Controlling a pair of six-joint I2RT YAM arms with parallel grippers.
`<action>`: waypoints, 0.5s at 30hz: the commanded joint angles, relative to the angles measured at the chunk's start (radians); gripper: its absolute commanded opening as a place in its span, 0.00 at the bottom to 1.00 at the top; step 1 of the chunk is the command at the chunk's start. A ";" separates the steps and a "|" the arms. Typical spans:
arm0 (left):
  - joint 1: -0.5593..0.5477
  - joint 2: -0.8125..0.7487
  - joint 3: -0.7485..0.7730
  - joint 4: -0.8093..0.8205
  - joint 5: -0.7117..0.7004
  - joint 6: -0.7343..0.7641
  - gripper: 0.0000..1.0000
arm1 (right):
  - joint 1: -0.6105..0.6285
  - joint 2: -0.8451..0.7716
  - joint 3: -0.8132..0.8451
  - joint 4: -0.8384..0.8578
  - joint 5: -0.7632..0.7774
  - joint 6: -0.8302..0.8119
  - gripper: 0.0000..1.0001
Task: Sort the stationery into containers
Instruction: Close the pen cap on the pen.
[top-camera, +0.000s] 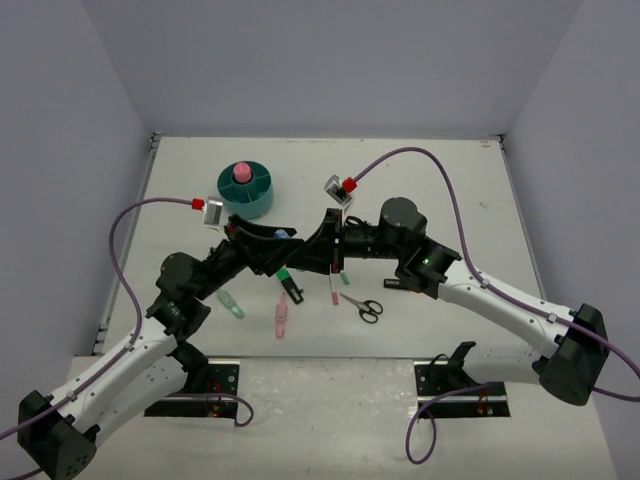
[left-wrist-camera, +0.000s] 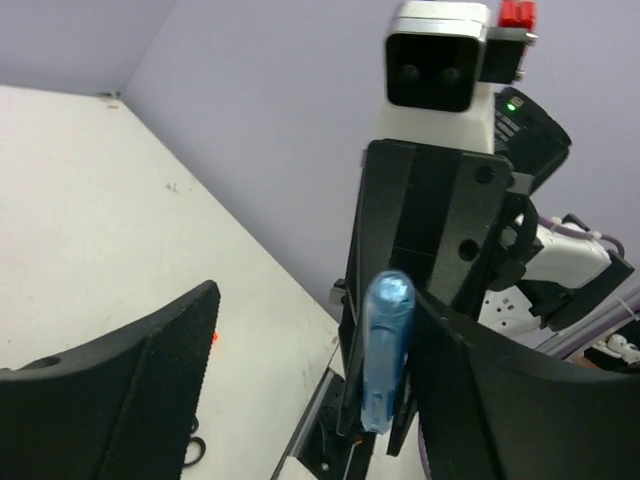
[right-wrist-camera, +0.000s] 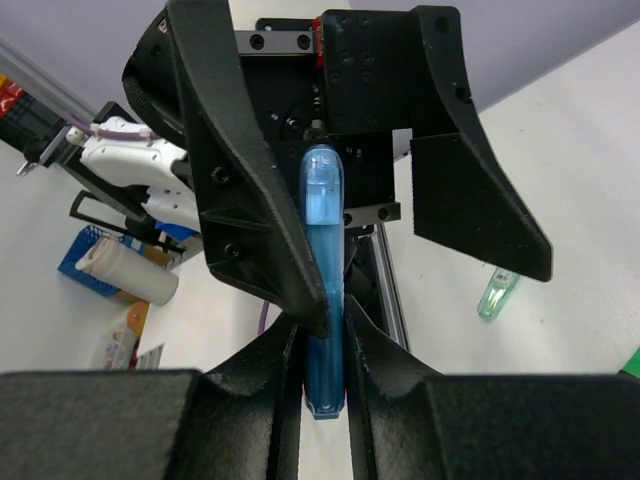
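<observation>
A translucent blue marker (top-camera: 283, 233) hangs above the table's middle, where my two grippers meet. My right gripper (right-wrist-camera: 325, 350) is shut on its lower end (right-wrist-camera: 323, 270). My left gripper (left-wrist-camera: 315, 310) is open around the same marker (left-wrist-camera: 388, 350); one of its fingers (right-wrist-camera: 250, 200) lies against the marker and the other stands well apart. The round teal organizer (top-camera: 262, 200) stands at the back left with a pink roll (top-camera: 240, 172) in its central cup.
On the table below lie a pale green marker (top-camera: 231, 305), a pink marker (top-camera: 282, 320), a black-and-green marker (top-camera: 285, 273), a black-and-orange marker (top-camera: 296, 292), a thin white pen (top-camera: 333, 285) and black-handled scissors (top-camera: 365, 308).
</observation>
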 joint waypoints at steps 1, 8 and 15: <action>0.000 -0.038 0.112 -0.279 -0.090 0.159 0.98 | 0.016 -0.050 0.007 0.096 0.000 -0.034 0.00; 0.000 -0.043 0.175 -0.214 0.070 0.184 0.93 | 0.018 -0.104 -0.061 0.082 -0.005 -0.034 0.00; 0.000 0.004 0.161 -0.056 0.242 0.106 0.65 | 0.018 -0.184 -0.061 0.015 0.016 -0.053 0.00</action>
